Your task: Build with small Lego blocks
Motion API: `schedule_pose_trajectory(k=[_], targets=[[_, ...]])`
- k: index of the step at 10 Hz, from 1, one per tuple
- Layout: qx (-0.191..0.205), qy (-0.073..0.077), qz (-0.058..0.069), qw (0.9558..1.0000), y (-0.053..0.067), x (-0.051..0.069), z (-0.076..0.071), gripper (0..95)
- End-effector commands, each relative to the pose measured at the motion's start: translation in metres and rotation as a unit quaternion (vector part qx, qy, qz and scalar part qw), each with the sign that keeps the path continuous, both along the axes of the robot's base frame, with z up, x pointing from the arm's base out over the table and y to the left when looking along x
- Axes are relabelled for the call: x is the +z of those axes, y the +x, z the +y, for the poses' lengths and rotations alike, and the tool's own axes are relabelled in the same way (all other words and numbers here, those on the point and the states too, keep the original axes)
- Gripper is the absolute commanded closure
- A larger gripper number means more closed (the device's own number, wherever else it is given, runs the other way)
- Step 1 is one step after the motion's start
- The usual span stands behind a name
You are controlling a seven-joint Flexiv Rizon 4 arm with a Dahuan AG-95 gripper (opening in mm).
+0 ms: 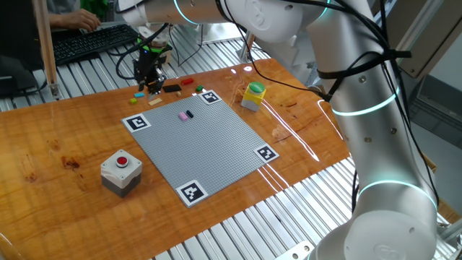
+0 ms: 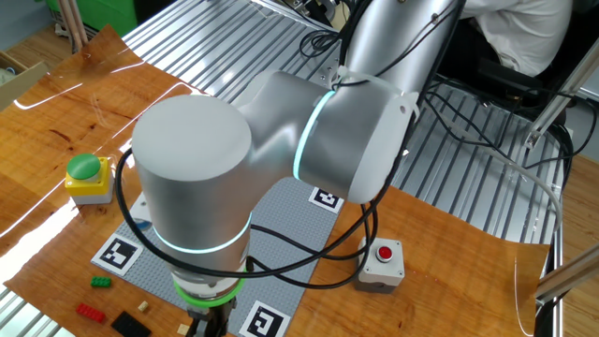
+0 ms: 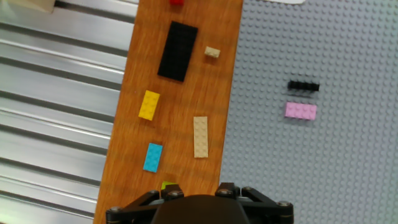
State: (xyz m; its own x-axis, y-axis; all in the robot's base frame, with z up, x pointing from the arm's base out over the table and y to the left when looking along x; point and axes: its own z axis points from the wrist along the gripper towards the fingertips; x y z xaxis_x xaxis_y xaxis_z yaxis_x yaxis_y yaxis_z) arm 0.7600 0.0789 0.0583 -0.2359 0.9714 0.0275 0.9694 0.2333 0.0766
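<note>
The gripper (image 1: 151, 85) hangs over loose bricks (image 3: 149, 104) on the counter (image 1: 65, 137); its fingers are partly open and hold nothing.

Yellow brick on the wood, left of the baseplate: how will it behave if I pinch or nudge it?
The yellow brick looks like a rigid moulded block, so it should not flex. It lies flat and low, so tipping or rolling seems unlikely. On the glossy table it will probably slide or twist if pushed off-centre.
</note>
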Motion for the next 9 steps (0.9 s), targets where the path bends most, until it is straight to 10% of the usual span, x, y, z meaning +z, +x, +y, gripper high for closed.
schedule_pose_trajectory(k=[1, 9], targets=[[-0.009, 0.001, -0.001, 1.0, -0.001, 0.001, 0.0, 57.0], [-0.034, -0.002, 0.001, 0.9994, 0.013, -0.001, 0.01, 57.0]])
